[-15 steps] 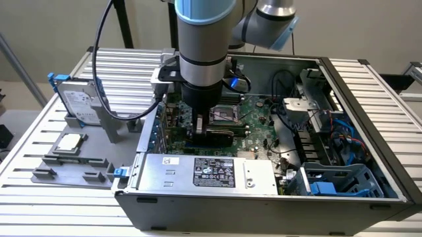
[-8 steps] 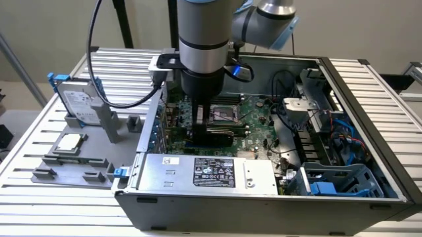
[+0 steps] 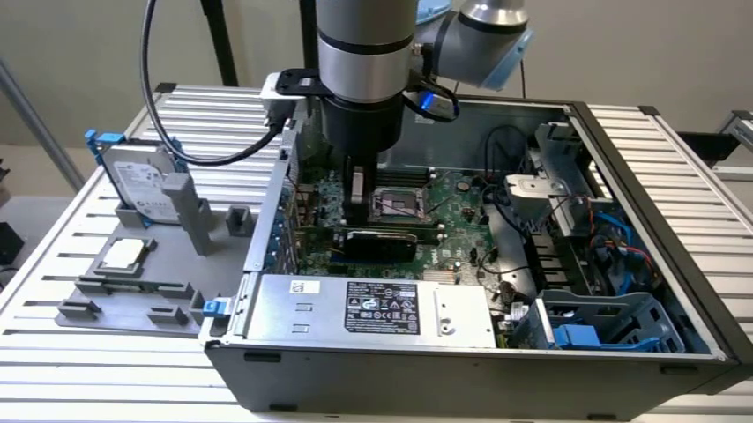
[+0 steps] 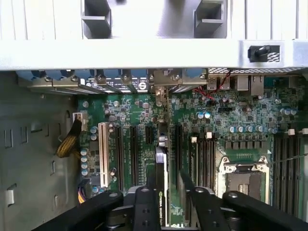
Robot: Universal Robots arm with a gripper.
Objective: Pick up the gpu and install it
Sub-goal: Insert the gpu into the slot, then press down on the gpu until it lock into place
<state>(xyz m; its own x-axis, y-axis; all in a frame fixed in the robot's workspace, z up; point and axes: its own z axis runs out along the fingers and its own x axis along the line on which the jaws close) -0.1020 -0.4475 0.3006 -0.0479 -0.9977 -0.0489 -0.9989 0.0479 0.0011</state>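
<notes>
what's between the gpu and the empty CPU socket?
Wrist view: a bank of long black slots on the motherboard runs between the gpu and the CPU socket.

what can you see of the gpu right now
The gpu is a thin black card standing on edge on the green motherboard inside the open computer case, beside the cpu socket. The wrist view shows it edge-on, with a small green-lettered label. The gripper hangs directly over it. Whether it is fully seated cannot be told.

Robotics lab, slatted alu bench (image 3: pixel 70 264), open PC case (image 3: pixel 659 176)
</notes>
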